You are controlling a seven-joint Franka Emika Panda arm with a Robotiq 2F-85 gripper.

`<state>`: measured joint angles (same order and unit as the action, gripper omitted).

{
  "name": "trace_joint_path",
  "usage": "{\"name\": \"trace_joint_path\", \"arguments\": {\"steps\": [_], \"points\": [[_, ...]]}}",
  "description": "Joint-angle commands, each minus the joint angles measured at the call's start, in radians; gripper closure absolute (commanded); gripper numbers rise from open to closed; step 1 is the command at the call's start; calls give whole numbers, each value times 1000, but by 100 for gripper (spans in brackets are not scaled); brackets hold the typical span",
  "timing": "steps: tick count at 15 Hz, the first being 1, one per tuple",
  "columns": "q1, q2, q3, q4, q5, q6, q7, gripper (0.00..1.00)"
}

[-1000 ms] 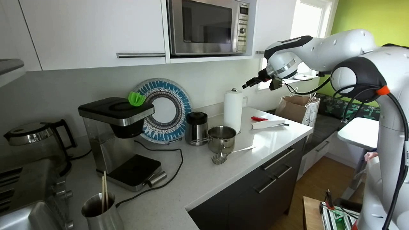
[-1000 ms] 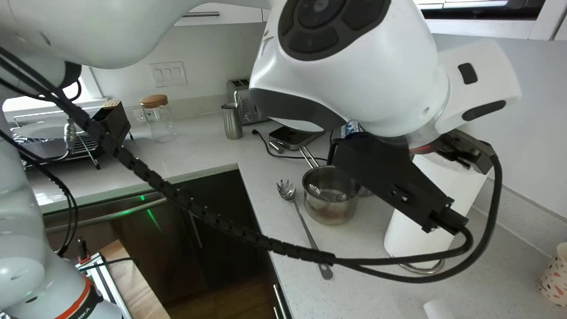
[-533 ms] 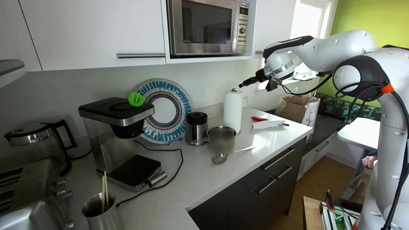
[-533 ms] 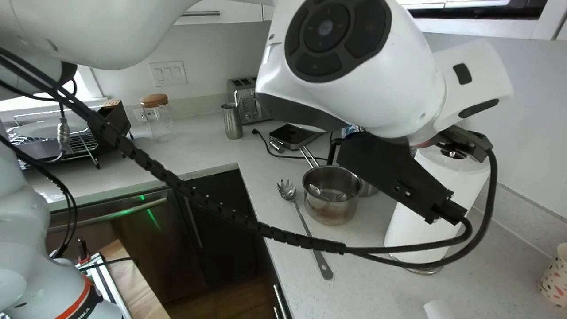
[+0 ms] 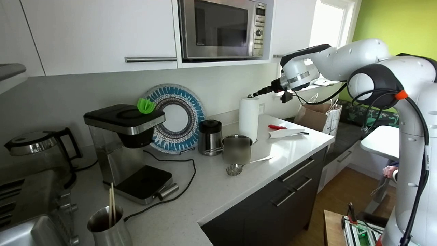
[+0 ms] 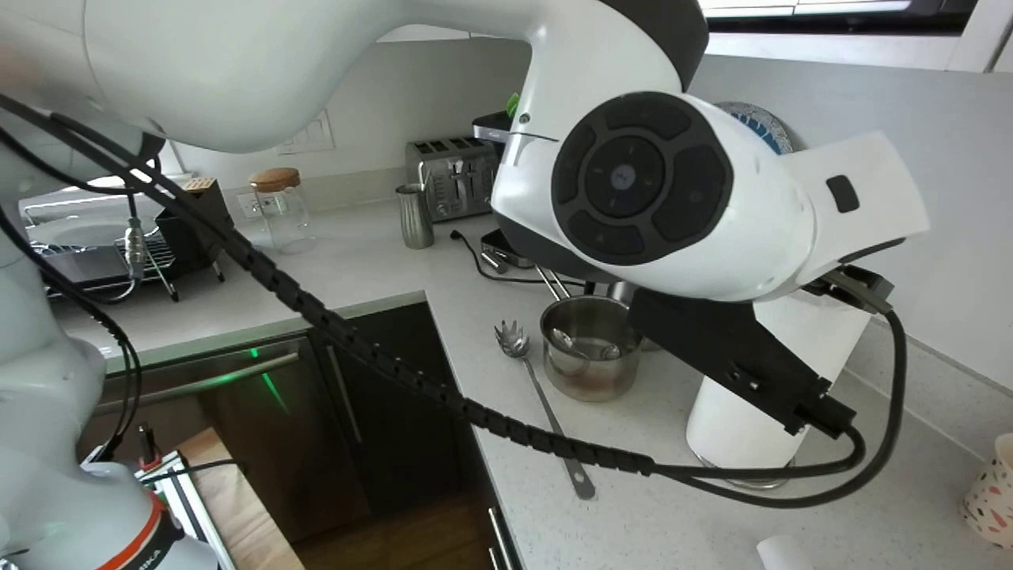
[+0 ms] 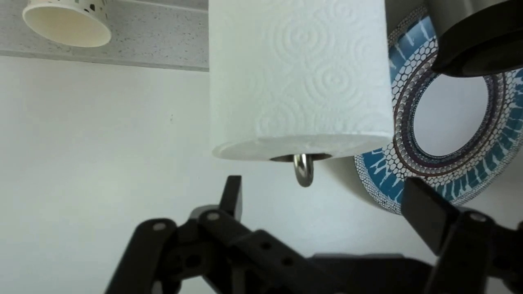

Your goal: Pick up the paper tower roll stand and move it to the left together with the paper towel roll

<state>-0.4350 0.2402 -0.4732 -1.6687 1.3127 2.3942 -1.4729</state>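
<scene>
Pale speckled desk [image 5: 205, 191], seen in both exterior views, carries the lot. White arm [image 5: 362, 56] reaches over its far end in an exterior view, wrist angled slightly down. We log a microwave [image 5: 222, 27] set above the desk, then a coffee maker [image 5: 112, 157] in black and steel, and close by it a blue-patterned plate [image 5: 175, 118] propped up.

Paper towel roll [image 5: 249, 119]: upright on the desk, near the wall [image 5: 218, 92]. In the wrist view the scene lies upside down, so the roll's top faces down; in an exterior view the arm hides part of it.

Steel canister [image 5: 210, 140], black lid, just beside the saucepan [image 6: 592, 368]. Steel pasta server [image 6: 544, 402] lies flat near the saucepan.

Black fingers [image 7: 427, 212]: spread wide in the wrist view, to either side of the roll's core. Smallest, the stand [image 7: 304, 171] shows there as a steel loop poking out of the core. In an exterior view we see the fingers right by the loop; whether they touch it, we cannot tell.
</scene>
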Motion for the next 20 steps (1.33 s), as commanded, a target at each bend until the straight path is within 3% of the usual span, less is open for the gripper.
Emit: {"name": "trace_joint_path", "arguments": {"steps": [1,3,4,6,11,15,20], "points": [[-61,54,42,57,13,-16,5,13],[-80,83,55,84,14,-26,14,18],[-87,94,60,96,11,-23,17,27],[-103,126,76,133,16,-30,17,31],[-122,172,115,194,5,-21,11,72],[-117,158,132,188,-4,-5,-8,98],[-84,86,129,116,18,29,-64,100]]}}
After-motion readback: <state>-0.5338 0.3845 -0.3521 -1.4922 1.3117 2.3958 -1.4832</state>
